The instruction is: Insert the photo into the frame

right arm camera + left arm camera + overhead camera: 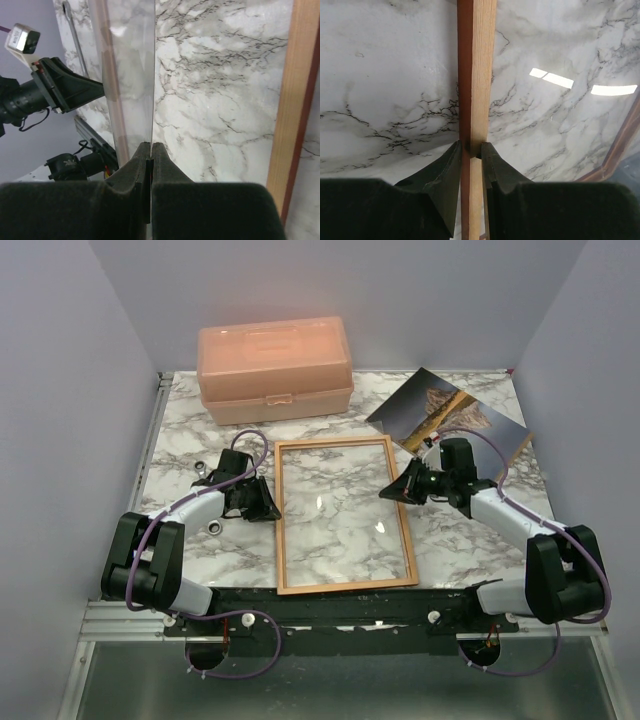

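As the overhead view shows, the left gripper clamps the frame, and the photo lies behind the right gripper. Left wrist: jaws narrow on a wooden rail. Right wrist: jaws pinch a clear pane; that thin hold could slip, dropping it.

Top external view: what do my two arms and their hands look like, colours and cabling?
The left arm and right arm have white links and bulky black joints. A purple cable loops along each. The left hand and right hand are black, with wedge-shaped fingers.
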You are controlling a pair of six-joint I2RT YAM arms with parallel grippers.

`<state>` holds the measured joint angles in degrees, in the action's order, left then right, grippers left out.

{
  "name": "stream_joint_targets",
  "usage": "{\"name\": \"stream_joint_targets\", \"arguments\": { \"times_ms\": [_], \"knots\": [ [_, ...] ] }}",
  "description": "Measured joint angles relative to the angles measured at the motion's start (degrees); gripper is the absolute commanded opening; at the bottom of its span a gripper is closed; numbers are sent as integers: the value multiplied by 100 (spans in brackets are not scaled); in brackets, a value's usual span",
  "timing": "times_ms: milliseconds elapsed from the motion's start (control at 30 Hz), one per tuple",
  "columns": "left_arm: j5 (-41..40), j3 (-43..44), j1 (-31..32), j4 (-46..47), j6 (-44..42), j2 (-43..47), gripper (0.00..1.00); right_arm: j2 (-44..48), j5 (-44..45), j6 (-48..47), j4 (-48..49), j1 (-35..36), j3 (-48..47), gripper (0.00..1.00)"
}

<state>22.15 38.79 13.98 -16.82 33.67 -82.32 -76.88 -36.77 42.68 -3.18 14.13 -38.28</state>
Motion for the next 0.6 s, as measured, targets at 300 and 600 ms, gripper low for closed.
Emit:
{"name": "stream_joint_targets", "arguments": {
  "times_ms": [300, 600],
  "knots": [
    [-13, 11, 9, -4, 0, -9, 23, -199, 234, -461, -459, 15, -227, 1],
    [-15, 11, 13, -4, -2, -9, 23, -442, 164, -413, -22, 11, -9, 12]
  ]
}}
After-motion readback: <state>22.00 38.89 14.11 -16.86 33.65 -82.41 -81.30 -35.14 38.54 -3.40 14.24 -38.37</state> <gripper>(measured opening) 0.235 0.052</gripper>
